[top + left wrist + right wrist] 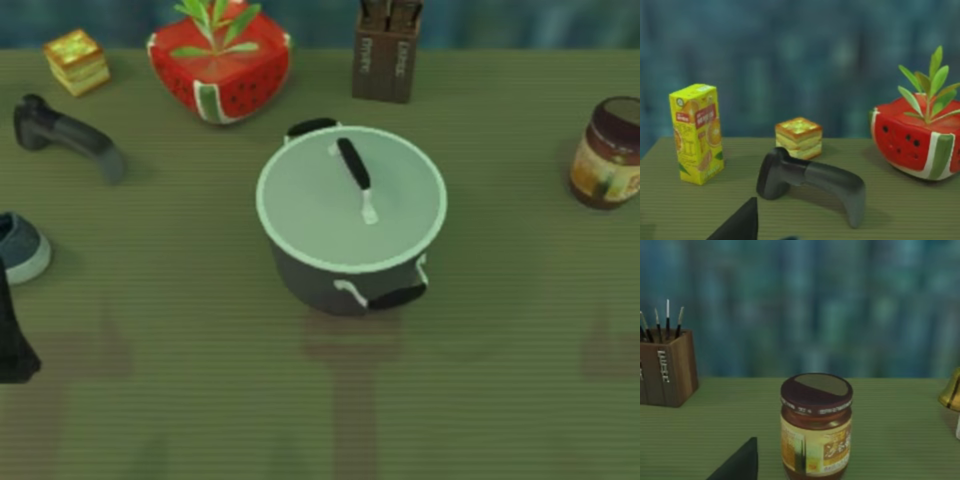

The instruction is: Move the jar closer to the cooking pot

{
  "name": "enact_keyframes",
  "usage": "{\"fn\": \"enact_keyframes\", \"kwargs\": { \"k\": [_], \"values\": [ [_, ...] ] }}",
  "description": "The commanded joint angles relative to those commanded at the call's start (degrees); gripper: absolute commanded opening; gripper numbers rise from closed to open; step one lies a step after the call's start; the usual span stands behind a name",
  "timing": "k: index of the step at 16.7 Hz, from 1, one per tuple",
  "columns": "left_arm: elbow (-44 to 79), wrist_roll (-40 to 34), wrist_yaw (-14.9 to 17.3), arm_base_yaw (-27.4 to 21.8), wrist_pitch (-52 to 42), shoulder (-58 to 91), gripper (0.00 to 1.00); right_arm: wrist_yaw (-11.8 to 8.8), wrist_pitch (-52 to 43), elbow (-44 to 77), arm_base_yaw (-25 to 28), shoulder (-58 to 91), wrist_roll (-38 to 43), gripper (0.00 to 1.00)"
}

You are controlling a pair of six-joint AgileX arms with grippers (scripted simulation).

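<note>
The jar (608, 152) stands upright near the table's right edge: dark brown-red glass, dark lid, yellow-orange label. The cooking pot (350, 215), dark grey with a pale green-rimmed lid and black handles, sits mid-table, well to the jar's left. In the right wrist view the jar (816, 425) is close ahead, and one dark finger (742, 462) of my right gripper shows off to its side, apart from it, open. The right arm is outside the top view. My left arm (14, 345) is parked at the left edge; its single visible finger (742, 222) holds nothing.
A red watermelon planter (220, 60) and a brown brush holder (387, 50) stand behind the pot. A sandwich block (77, 60), grey scanner (65, 135) and shoe (20, 245) lie at the left. A yellow juice box (696, 132) and a gold bell (952, 390) show only in wrist views.
</note>
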Motion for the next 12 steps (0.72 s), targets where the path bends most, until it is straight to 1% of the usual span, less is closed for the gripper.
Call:
{"fn": "enact_keyframes", "kwargs": {
  "k": [3,6,9,12],
  "values": [
    [0.0,0.0,0.0,0.0,0.0,0.0,1.0,0.1,-0.38,0.55,-0.12,0.52,0.03,1.0],
    [0.0,0.0,0.0,0.0,0.0,0.0,1.0,0.79,-3.89,5.65,-0.93,5.4,0.24,1.0],
    [0.0,0.0,0.0,0.0,0.0,0.0,1.0,1.65,-10.69,15.55,-1.99,15.01,0.43,1.0],
    [0.0,0.0,0.0,0.0,0.0,0.0,1.0,2.33,-19.73,28.58,-2.86,28.19,0.45,1.0]
  ]
}}
